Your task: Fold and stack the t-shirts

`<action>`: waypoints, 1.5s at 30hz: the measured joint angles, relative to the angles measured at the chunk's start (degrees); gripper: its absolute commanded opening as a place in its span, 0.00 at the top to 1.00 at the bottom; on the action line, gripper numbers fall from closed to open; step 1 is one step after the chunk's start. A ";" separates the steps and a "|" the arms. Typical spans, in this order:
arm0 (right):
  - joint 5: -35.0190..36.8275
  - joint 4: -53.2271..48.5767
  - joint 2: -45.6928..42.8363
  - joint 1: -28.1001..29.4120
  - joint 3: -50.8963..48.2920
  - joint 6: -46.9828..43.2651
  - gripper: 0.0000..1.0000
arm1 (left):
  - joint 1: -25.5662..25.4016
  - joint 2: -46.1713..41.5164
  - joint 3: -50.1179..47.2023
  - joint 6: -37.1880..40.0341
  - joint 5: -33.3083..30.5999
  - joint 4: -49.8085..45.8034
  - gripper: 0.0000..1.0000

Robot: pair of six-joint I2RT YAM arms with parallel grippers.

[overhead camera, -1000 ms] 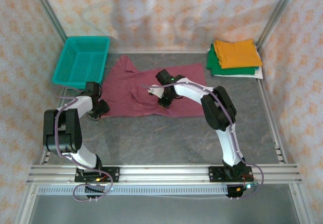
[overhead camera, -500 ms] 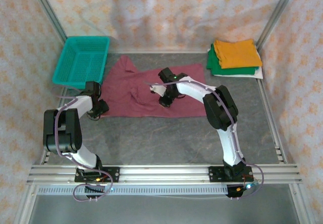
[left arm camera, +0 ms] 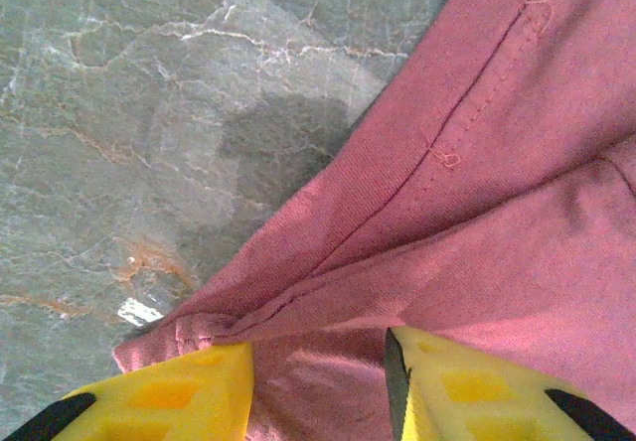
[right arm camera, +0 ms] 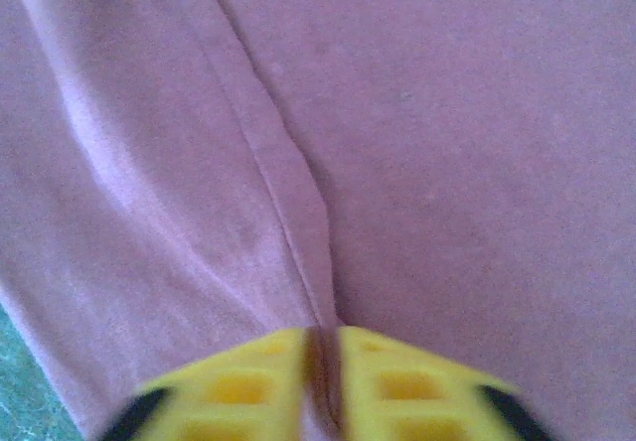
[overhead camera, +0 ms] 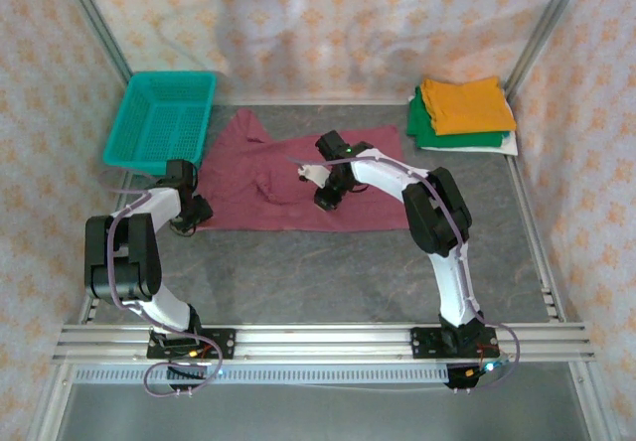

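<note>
Top view: maroon t-shirt (overhead camera: 248, 188) spread out mid-worktop (overhead camera: 298, 272), toward the far edge. Folded t-shirts (overhead camera: 462, 108), orange over green over white, stacked at the far right corner.

Left wrist view: left hand (left arm camera: 318, 347) narrowly parted, fingers astride the shirt's corner hem.

Right wrist view: right hand (right arm camera: 320, 337) closed, pinching a ridge of maroon cloth.

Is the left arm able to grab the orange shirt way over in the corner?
Probably not. The left gripper sits at the maroon t-shirt's near-left corner, while the orange t-shirt lies far off at the back right, with the right arm between them.
</note>
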 measured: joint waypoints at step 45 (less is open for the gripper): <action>14.05 23.37 -4.31 10.78 0.76 27.21 0.37 | 0.74 -3.02 -0.20 -0.72 -0.81 0.55 0.54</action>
